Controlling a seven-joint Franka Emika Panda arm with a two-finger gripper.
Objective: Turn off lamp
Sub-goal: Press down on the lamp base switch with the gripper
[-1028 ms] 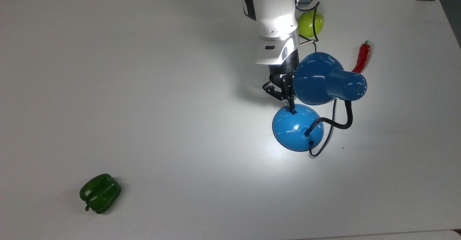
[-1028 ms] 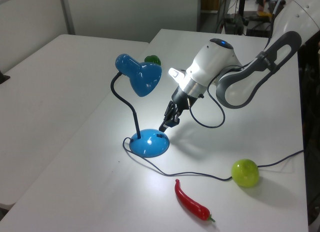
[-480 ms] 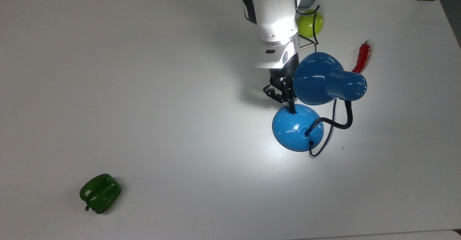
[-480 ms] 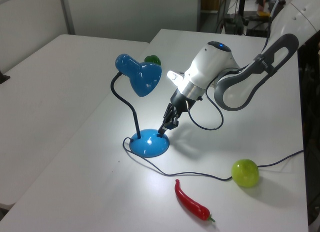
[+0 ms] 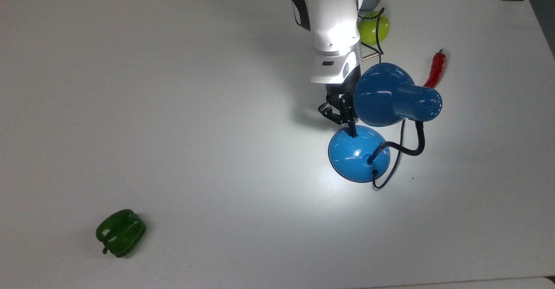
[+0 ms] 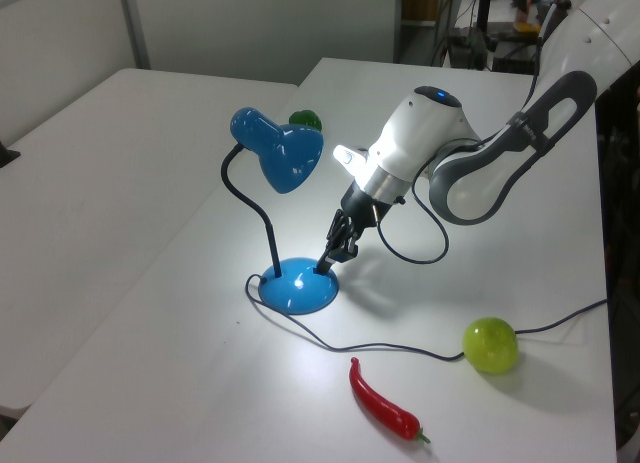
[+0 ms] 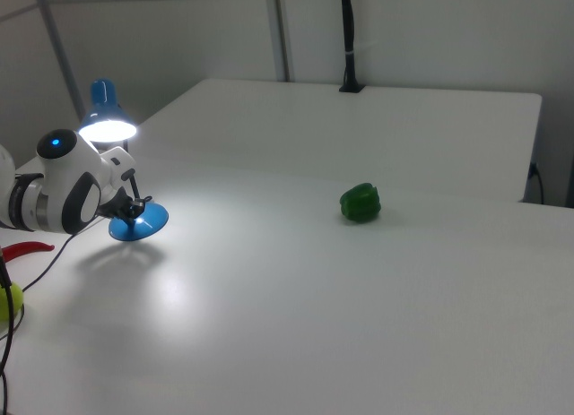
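Observation:
The blue lamp stands on the white table, lit, with a bright patch of light around its round base (image 5: pixel 357 154) (image 6: pixel 295 288) (image 7: pixel 139 222). Its bell-shaped shade (image 5: pixel 390 94) (image 6: pixel 282 155) (image 7: pixel 108 121) hangs on a black gooseneck (image 5: pixel 409 146). My gripper (image 5: pixel 340 122) (image 6: pixel 337 253) reaches down at a slant under the shade. It is shut and holds nothing. One fingertip (image 5: pixel 352 132) rests on the small black switch at the base's edge towards the arm. The other finger (image 5: pixel 328 113) is closed against it.
A green bell pepper (image 5: pixel 120 232) (image 7: pixel 360 203) lies far away at the top view's lower left. A red chili (image 5: pixel 435 69) (image 6: pixel 383 411) and a green round fruit (image 5: pixel 373 28) (image 6: pixel 490 345) lie near the lamp's black cord (image 6: pixel 400 348).
My gripper has come down a little onto the lamp's base, so its lower fingertip now sits on the switch. The lamp is lit throughout and has not moved.

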